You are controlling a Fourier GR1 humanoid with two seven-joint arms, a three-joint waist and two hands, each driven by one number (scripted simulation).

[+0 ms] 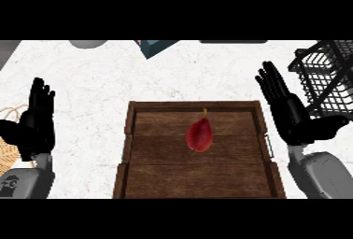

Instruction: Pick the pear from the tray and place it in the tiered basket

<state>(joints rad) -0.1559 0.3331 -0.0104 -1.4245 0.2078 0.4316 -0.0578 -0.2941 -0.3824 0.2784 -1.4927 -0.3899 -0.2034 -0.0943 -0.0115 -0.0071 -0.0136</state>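
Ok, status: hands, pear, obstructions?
Both open: left hand, right hand, either side of tray. In tray: pear, untouched. Nothing over pear; basket far right.

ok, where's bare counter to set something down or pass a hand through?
Free: the counter beyond the tray, up to the far edge, and the tray boards nearer than the pear. Crowded: the right hand fills the gap between tray and basket; the left hand stands by a wicker thing.

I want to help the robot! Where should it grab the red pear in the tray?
Grip the pear round its wide middle, not the thin stem. It lies flat, stem pointing away, so probably come from above with the right hand, the nearer one.
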